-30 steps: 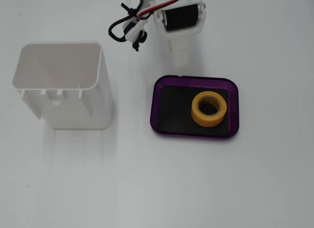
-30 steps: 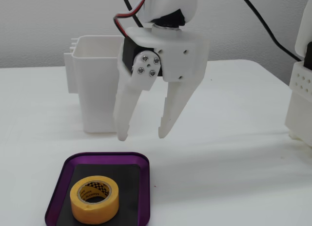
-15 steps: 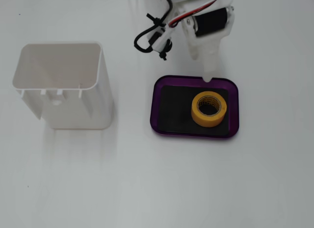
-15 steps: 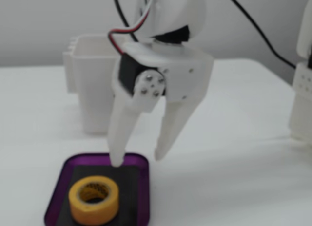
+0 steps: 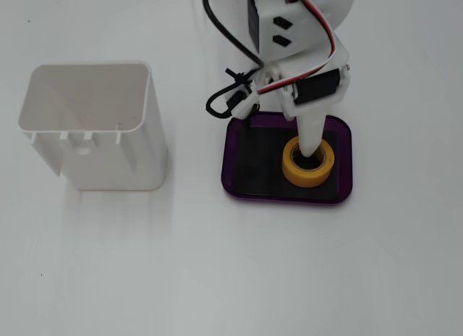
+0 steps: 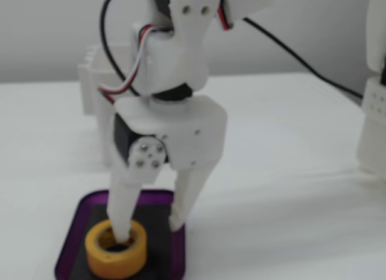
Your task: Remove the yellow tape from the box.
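Note:
The yellow tape (image 5: pixel 294 174) lies flat in the right half of the purple box (image 5: pixel 233 182), a shallow tray with a black base. My gripper (image 5: pixel 307 149) reaches down from above. One finger (image 5: pixel 311 137) stands inside the roll's hollow core. In a fixed view from the side, the tape (image 6: pixel 101 258) sits in the box (image 6: pixel 68 247), one fingertip (image 6: pixel 122 229) is in the core, and the other finger (image 6: pixel 184 207) stands apart on the right, outside the roll. The gripper (image 6: pixel 149 232) is open and straddles the roll's wall without squeezing it.
A taller white open-topped container (image 5: pixel 94 126) stands to the left of the box; it also shows behind the arm (image 6: pixel 90 81). A black cable (image 5: pixel 217 28) loops beside the arm. A white structure (image 6: pixel 374 117) stands at the right edge.

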You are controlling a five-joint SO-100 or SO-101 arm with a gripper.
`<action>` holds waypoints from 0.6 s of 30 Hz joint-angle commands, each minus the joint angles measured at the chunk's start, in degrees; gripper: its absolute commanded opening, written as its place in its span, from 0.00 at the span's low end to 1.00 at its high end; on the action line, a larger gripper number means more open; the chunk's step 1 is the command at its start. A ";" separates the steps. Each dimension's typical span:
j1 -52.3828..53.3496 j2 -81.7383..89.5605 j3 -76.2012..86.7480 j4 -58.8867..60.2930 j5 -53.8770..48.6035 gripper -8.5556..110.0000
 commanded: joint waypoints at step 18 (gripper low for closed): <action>-0.09 0.88 -1.93 -2.64 0.00 0.07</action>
